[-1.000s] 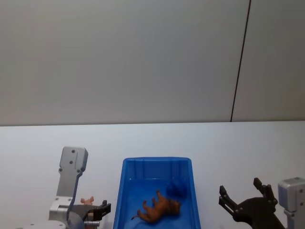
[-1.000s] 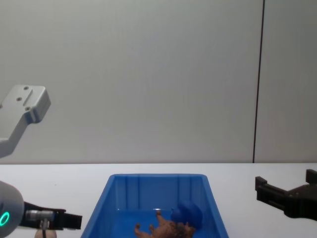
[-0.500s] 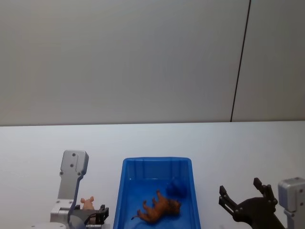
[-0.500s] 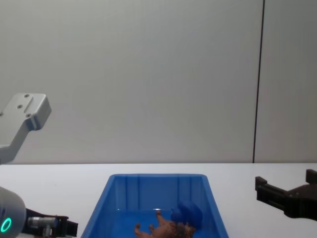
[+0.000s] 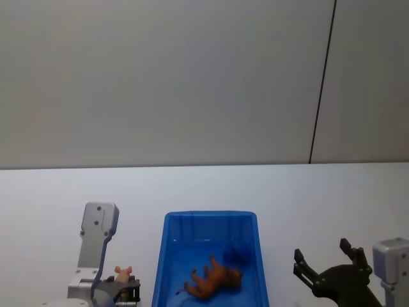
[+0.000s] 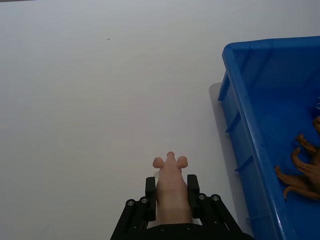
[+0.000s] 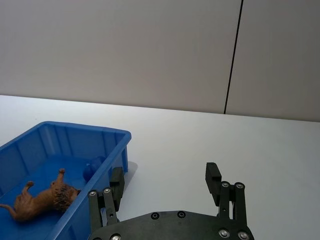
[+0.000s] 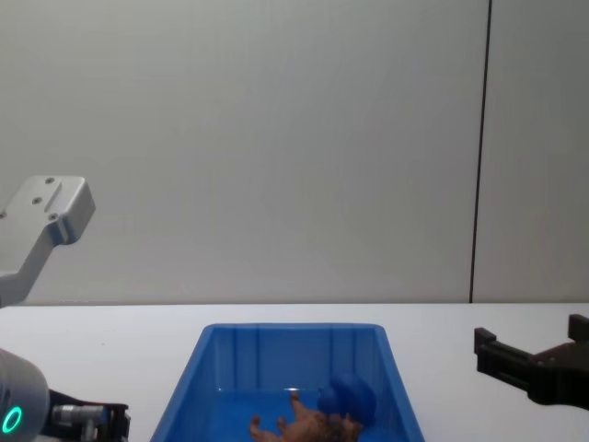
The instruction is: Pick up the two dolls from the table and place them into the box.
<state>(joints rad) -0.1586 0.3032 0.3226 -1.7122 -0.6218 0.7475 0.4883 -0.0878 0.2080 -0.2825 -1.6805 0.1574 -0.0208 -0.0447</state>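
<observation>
A pale pink pig doll (image 6: 169,172) sits pinched between the fingers of my left gripper (image 6: 171,191), which is shut on it. Gripper and pig (image 5: 121,275) are over the white table (image 5: 287,192), just left of the blue box (image 5: 211,216). Inside the box a brown shaggy doll (image 5: 214,280) lies on its side, and a rounded blue doll (image 5: 236,252) rests behind it. My right gripper (image 5: 332,268) hovers open and empty to the right of the box (image 7: 117,135). The brown doll (image 7: 40,200) and the blue doll (image 7: 92,167) show in the right wrist view too.
The box (image 8: 290,328) stands at the near middle of the table, its long side running away from me. A plain grey wall with a dark vertical seam (image 5: 323,83) rises behind the table's far edge.
My left gripper has closed on the pig. The right gripper and the two dolls in the box have not moved.
</observation>
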